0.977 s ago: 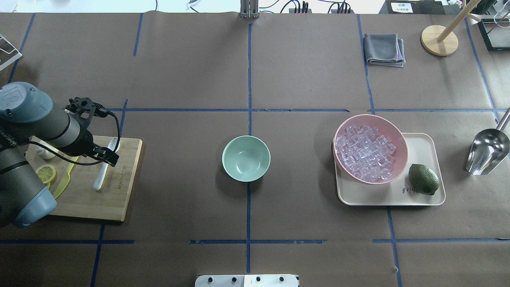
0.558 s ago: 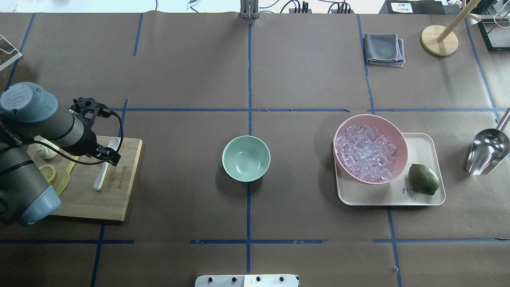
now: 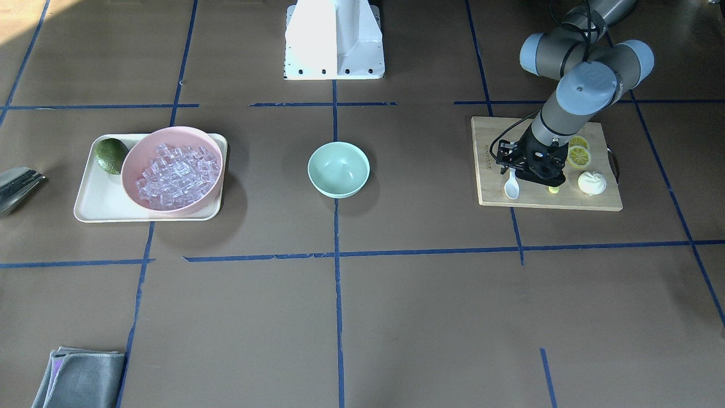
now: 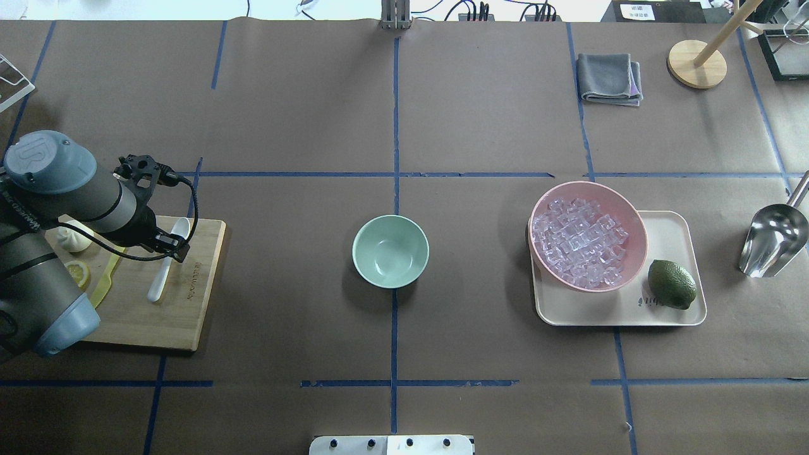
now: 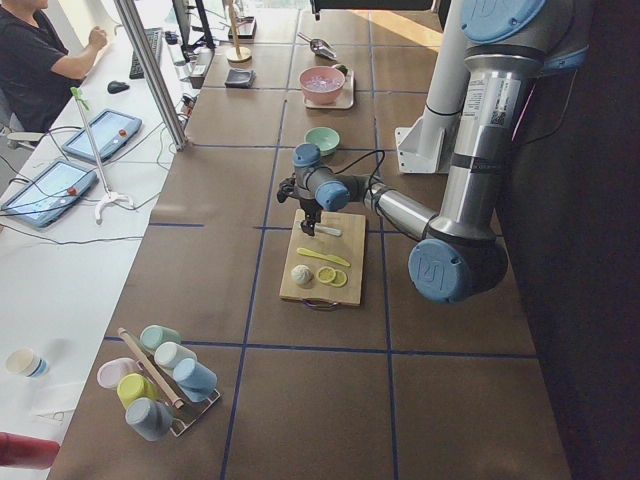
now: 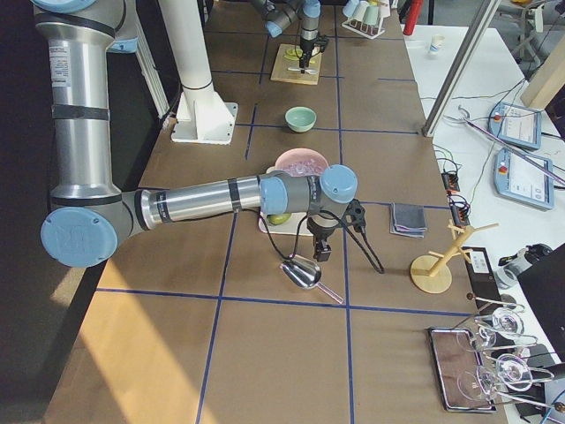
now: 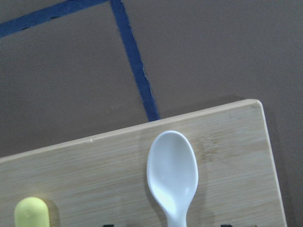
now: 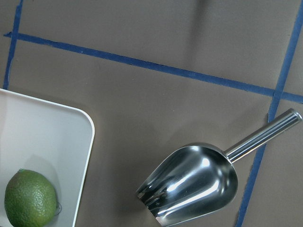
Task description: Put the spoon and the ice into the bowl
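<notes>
The white spoon (image 4: 165, 266) lies on the wooden cutting board (image 4: 183, 316) at the table's left, head pointing away from the robot. It also shows in the front view (image 3: 511, 186) and the left wrist view (image 7: 172, 175). My left gripper (image 3: 529, 177) hangs low over the spoon's handle, its tips apart on either side, holding nothing. The mint-green bowl (image 4: 390, 251) stands empty at the table's middle. The ice (image 4: 578, 243) fills the pink bowl (image 4: 637, 222) at the right. My right gripper (image 6: 323, 254) hovers over a steel scoop (image 8: 194, 184); I cannot tell if it is open.
The pink bowl and a lime (image 4: 672, 284) sit on a cream tray (image 4: 670, 234). A yellow-green knife (image 4: 104, 284), two lemon slices (image 4: 76, 273) and a white lump (image 4: 68, 239) share the cutting board. A grey cloth (image 4: 610, 79) and a wooden stand (image 4: 695, 63) lie far right.
My left arm has moved slightly down above the spoon's handle. The spoon, bowl and ice have not moved.
</notes>
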`<state>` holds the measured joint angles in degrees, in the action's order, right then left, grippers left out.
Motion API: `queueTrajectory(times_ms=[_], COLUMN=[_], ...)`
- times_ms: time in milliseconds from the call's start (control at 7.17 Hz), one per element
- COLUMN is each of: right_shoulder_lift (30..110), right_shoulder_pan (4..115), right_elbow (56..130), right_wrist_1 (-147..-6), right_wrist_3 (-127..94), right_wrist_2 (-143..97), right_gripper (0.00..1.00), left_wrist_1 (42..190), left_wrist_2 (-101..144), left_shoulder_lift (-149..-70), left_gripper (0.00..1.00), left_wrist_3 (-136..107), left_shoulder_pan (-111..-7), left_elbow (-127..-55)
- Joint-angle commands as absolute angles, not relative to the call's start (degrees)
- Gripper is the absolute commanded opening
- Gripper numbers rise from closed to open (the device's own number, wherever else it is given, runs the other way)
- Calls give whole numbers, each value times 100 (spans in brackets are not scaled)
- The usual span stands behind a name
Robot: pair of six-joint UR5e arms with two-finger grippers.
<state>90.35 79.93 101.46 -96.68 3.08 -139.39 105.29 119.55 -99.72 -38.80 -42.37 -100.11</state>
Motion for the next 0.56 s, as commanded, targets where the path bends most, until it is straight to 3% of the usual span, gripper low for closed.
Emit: queueTrajectory(times_ms=[0,140,419], right_shoulder_lift=[9035,9035,9035], right_shoulder_pan=[7989,7998,7998], right_elbow=[10151,10169,10169], right_wrist_1=[-9668,-9668,-9668], right_wrist_3=[308,308,308], right_wrist_2=[-13939,-13948,-13948], right_gripper=[100,100,100], left_wrist_1=[10529,10529,10512], left_wrist_2=[11971,11988,12023], left_shoulder_lift=[-9976,-9976,-9976], left_gripper=[16,4,0], left_wrist_3=[-3902,-3902,-3911], left_shoulder_pan=[-4236,-4236,-4236], left_elbow=[-10019,-10037,-10107])
